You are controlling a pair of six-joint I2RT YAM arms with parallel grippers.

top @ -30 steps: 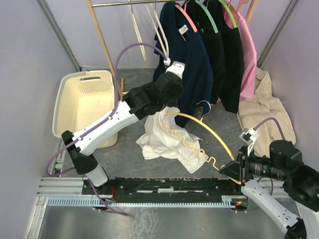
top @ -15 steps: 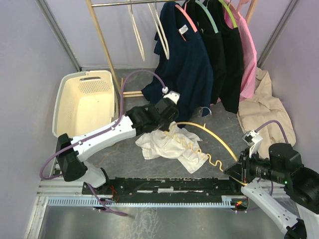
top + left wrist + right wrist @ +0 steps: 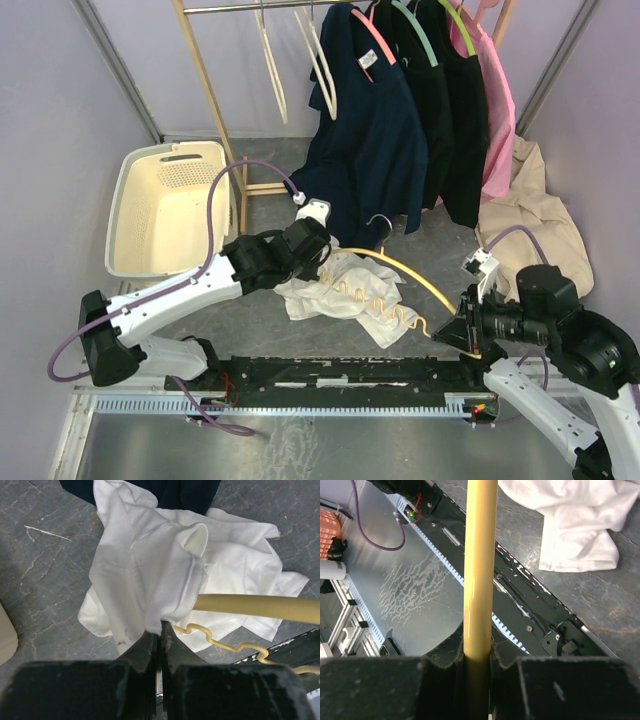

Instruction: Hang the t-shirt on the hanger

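our left end effector [image 3: 161,630] is clenched on a pinch of the white t-shirt [image 3: 150,570], its jaws pressed together with a fold of cloth rising from between them. just past that pinch a hemmed opening gapes, and one arm of the yellow hanger [image 3: 250,607] runs into it from the right. we cannot tell whether that opening is the neck or a sleeve. the rest of the shirt lies crumpled on the grey worktop [image 3: 45,580], between our two arms in the top view, with the hanger's wavy lower bar across it. our right end effector [image 3: 479,652] is grasping the hanger's other arm, fingers closed round the smooth yellow bar, low near the black rail [image 3: 340,372] at the near edge. the silver hook [image 3: 385,222] points toward the hanging navy shirt [image 3: 370,150].

we judge the step in hand to be working the hanger's shoulder into the shirt. to do it well, we should lift the pinched edge so the opening is held wide, and draw the cloth along the bar rather than across it. the right side should hold the hanger firm, with the tip angled slightly up so it does not snag a fold. loose cloth bunching ahead of the tip is the main risk, so we should go slowly.
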